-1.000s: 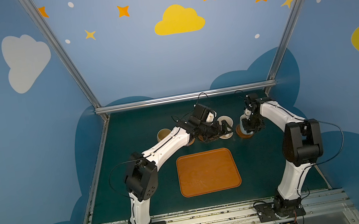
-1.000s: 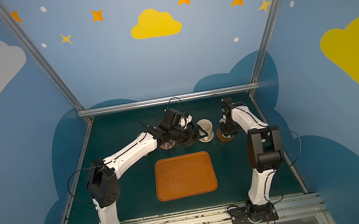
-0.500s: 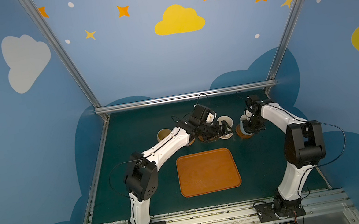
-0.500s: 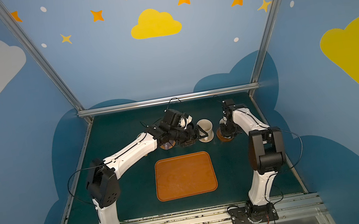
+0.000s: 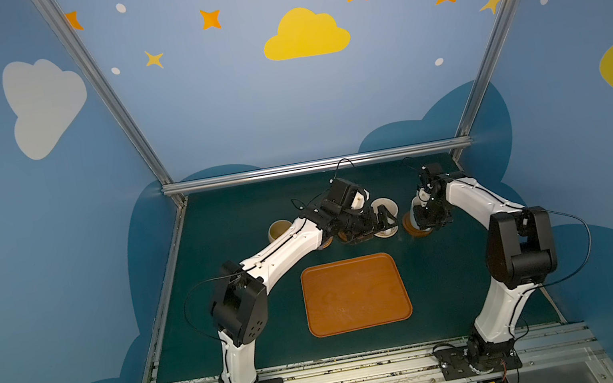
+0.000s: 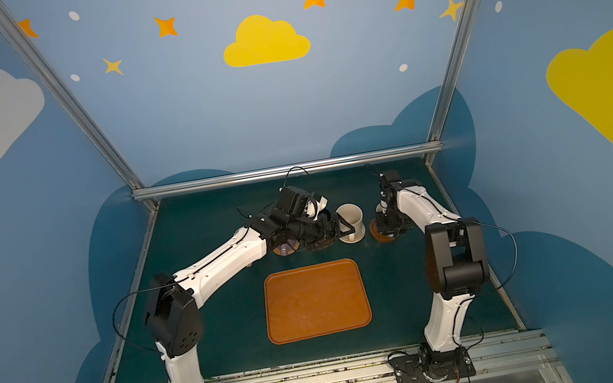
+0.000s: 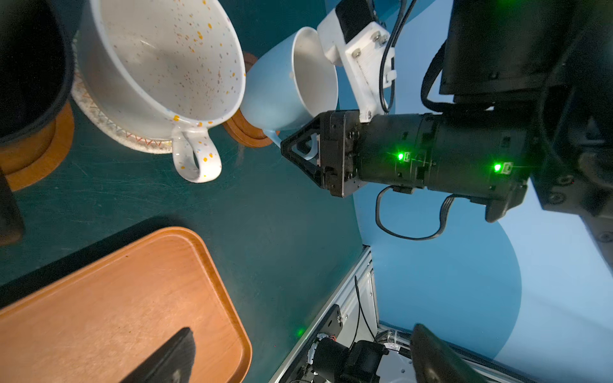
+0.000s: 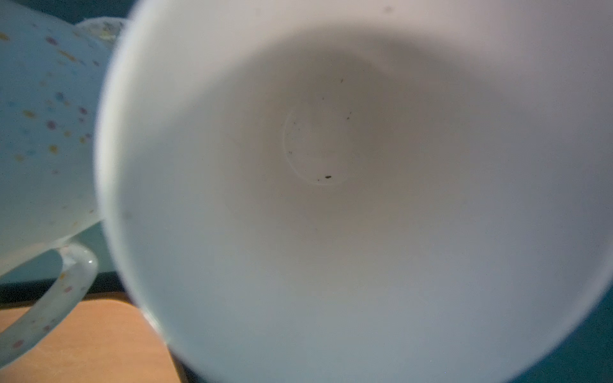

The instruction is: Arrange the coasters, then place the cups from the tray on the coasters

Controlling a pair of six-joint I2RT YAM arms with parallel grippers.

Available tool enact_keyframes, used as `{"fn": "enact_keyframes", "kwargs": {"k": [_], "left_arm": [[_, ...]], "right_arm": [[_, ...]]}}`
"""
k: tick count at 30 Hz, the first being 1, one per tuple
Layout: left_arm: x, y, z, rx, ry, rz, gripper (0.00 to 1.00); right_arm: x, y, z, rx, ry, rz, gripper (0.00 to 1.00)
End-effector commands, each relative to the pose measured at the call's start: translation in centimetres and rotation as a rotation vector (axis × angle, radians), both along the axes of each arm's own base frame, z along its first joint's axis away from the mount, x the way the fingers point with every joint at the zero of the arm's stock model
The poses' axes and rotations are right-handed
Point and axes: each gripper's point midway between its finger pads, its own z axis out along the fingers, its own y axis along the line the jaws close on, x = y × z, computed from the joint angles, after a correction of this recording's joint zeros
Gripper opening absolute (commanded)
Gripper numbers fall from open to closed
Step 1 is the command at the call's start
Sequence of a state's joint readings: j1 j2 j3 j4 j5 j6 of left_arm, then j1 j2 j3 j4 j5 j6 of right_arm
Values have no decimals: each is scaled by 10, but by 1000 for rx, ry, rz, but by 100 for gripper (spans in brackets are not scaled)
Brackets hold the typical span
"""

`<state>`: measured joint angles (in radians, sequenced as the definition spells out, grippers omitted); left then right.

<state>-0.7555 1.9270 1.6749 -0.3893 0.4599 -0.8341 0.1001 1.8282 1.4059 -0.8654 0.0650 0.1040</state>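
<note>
Right gripper [image 7: 300,151] jaws straddle the handle of the light blue cup [image 7: 275,89], clamped or loose I cannot tell; the cup stands on a brown wooden coaster [image 7: 243,134], at 3 o'clock of the cream cup [image 5: 384,207] in a top view, handle towards 6 o'clock; right arm nearest; left gripper [image 7: 303,328] gapes wide

The right claw [image 7: 293,151] is black. The light blue cup [image 7: 268,96] at it is pale blue outside, white inside, on a plain brown wooden coaster [image 7: 246,133]. Next beyond the claw, the cream-white cup [image 7: 159,66] carries orange and brown speckles. Its woven coaster [image 7: 109,129] is grey-white with orange-red zigzag stitching. Farthest off, the black cup [image 7: 30,66] is plain, its second wooden coaster [image 7: 43,156] brown. The tray [image 7: 116,298] is orange-brown, the table [image 7: 282,232] dark green.
</note>
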Motion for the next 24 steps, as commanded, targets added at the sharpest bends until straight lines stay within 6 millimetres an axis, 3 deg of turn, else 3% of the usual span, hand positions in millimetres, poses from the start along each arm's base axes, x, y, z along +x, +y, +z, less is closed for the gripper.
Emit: {"fn": "enact_keyframes", "kwargs": {"k": [1, 4, 11, 15, 16, 17, 24], "left_arm": [[-1, 5, 19, -23, -52, 3, 100], [-1, 8, 21, -24, -58, 8, 100], [0, 21, 27, -16, -86, 40, 100], [7, 42, 36, 7, -153, 90, 100], [7, 47, 38, 19, -170, 103, 100], [8, 54, 41, 29, -190, 116, 100], [14, 125, 51, 181, -432, 253, 100]], "right_arm": [[-1, 1, 7, 8, -9, -11, 35], [-2, -1, 9, -7, -14, -23, 36], [-12, -2, 40, -12, -80, -36, 41], [-21, -2, 64, -44, -168, -66, 45], [-22, 1, 71, -29, -201, -62, 75], [-24, 4, 78, -6, -235, -56, 89], [-43, 21, 116, 44, -390, -5, 90]]}}
